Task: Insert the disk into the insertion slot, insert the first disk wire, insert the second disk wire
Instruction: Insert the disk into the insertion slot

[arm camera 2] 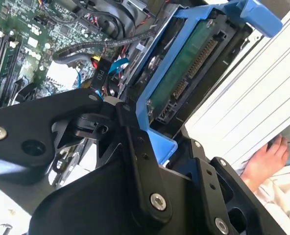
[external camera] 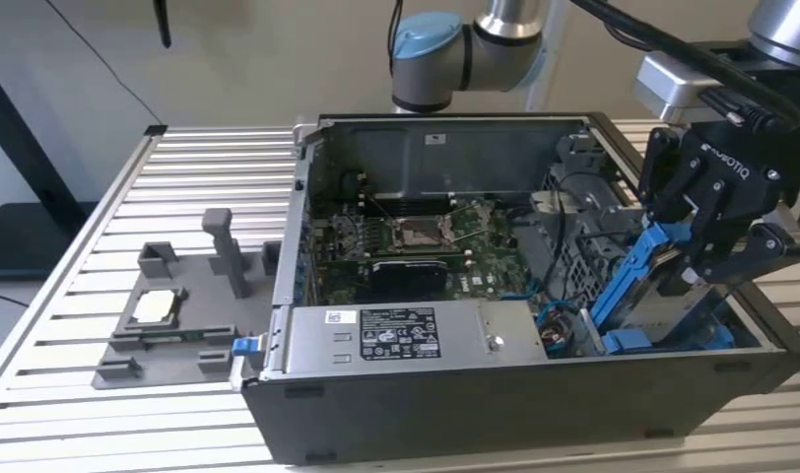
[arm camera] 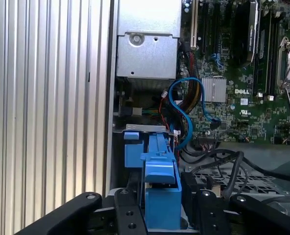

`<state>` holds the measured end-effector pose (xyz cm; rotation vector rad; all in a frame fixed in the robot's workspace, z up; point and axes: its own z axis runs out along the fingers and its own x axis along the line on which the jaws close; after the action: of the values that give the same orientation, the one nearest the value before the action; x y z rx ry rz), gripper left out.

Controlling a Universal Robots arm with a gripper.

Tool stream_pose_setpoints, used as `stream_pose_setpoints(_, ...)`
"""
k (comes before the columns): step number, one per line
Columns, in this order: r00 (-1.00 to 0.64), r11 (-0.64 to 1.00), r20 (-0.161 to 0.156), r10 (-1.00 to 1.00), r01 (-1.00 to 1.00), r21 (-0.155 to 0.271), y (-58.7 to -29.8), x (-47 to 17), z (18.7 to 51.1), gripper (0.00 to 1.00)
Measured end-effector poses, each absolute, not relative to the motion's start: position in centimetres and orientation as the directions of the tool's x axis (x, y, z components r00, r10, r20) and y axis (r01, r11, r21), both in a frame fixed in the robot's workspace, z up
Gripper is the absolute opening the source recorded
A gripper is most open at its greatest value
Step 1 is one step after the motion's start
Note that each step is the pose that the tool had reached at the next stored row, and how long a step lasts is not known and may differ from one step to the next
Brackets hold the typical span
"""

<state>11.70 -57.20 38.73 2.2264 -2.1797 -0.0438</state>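
Step one in hand: gripper (external camera: 702, 261) clenched on the disk (external camera: 643, 286) by its blue carrier (arm camera: 159, 176), tilted and only partway into the insertion slot (arm camera: 228, 178) at the right of the exterior view, connector (arm camera 2: 186, 81) bare; we judge seating it calls for squaring up, then a straight push.

White lettering runs along the body of the black gripper (external camera: 705, 268); a white printed label (external camera: 381, 333) sits on the grey metal power-supply box (external camera: 495, 330); a white logo (arm camera: 241, 91) stands on the green motherboard (arm camera: 231, 119).
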Motion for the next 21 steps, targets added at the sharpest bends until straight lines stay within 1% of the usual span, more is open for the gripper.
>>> stream_pose_setpoints(3, 0.021, -0.021, -0.002, -1.0, -0.999, 0.038, -57.19, 11.7, 38.72, 0.45)
stream_pose_setpoints(5, 0.021, -0.021, -0.002, -1.0, -0.999, 0.038, -57.19, 11.7, 38.73, 0.32)
stream_pose_setpoints(13, 0.021, -0.021, -0.002, -1.0, -0.999, 0.038, -57.18, 11.7, 38.73, 0.32)
stream_pose_setpoints(14, 0.021, -0.021, -0.002, -1.0, -0.999, 0.038, -57.18, 11.7, 38.73, 0.33)
stream_pose_setpoints(15, 0.021, -0.021, -0.002, -1.0, -0.999, 0.038, -57.18, 11.7, 38.73, 0.39)
stream_pose_setpoints(17, 0.021, -0.021, -0.002, -1.0, -0.999, 0.038, -57.18, 11.7, 38.73, 0.39)
stream_pose_setpoints(18, 0.021, -0.021, -0.002, -1.0, -0.999, 0.038, -57.18, 11.7, 38.72, 0.46)
stream_pose_setpoints(21, 0.021, -0.021, -0.002, -1.0, -0.999, 0.038, -57.18, 11.7, 38.73, 0.46)
